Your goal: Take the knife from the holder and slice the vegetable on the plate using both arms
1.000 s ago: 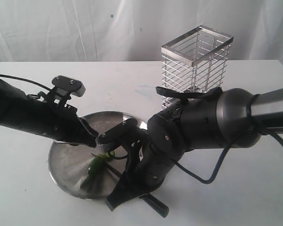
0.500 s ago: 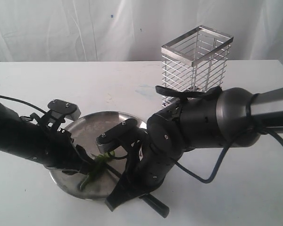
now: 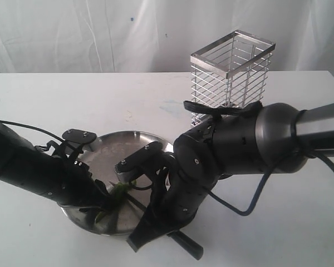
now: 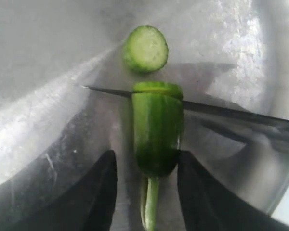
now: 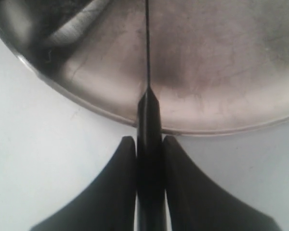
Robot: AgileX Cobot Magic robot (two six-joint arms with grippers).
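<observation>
Fencing the vegetable (image 4: 156,134), six o'clock on the plate (image 3: 117,147), inside the parted, ungripping left pincer (image 4: 147,154) against rolling, with the right pincer (image 5: 148,139) clamped on the knife (image 5: 148,115) for a square cut.

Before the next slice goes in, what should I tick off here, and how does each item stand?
1. Right gripper shut on the knife handle: ok.
2. Blade lies across the vegetable, inside the plate: ok.
3. Left gripper clamping the vegetable: not ok, its fingers stand open on either side.
4. Cut slice lies apart from the blade: ok.
5. Blade cut right through to the plate: cannot tell.
</observation>
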